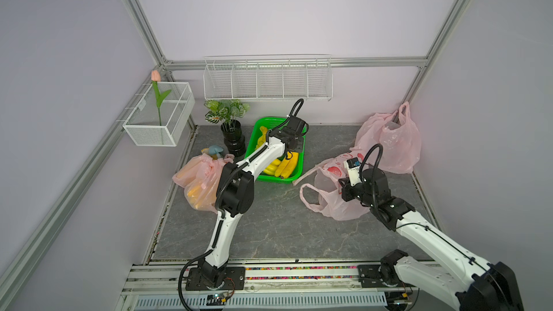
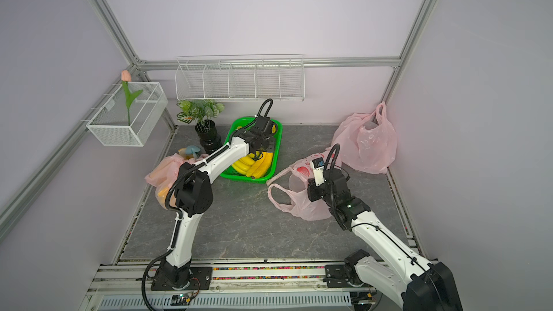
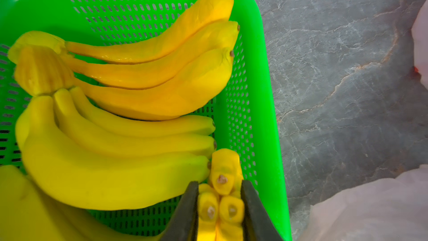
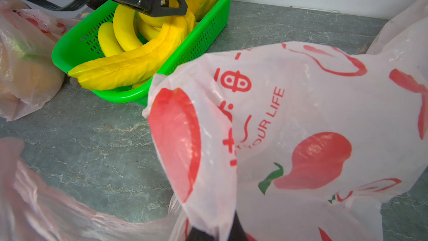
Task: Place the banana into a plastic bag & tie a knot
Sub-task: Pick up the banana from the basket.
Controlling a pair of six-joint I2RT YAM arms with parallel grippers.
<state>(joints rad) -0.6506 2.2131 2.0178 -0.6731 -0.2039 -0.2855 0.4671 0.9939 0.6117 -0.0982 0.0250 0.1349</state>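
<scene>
The job has only just begun. The left claw is reaching into the green basket, which sits a little above the middle in both top views. In the left wrist view its two dark fingers press on both sides of the stubby stems of a banana bunch. The gap between them is small and the stems fill it, so it looks like the claw has a hold on them. The bunch is not lifted out yet. It lies in the basket with other bunches, and its tips poke over the rim. The right claw is pinched fully closed on the edge of the plastic bag, the one with red fruit pictures. That bag is right of the basket, right of the middle in both top views, and part of it is held up off the grey table. I cannot tell if its mouth is open wide enough. Left to do: lift the bunch, carry it across, drop it in the bag, and tie the knot. A full bag lies at the left, and a pink bag stands at the upper right.
</scene>
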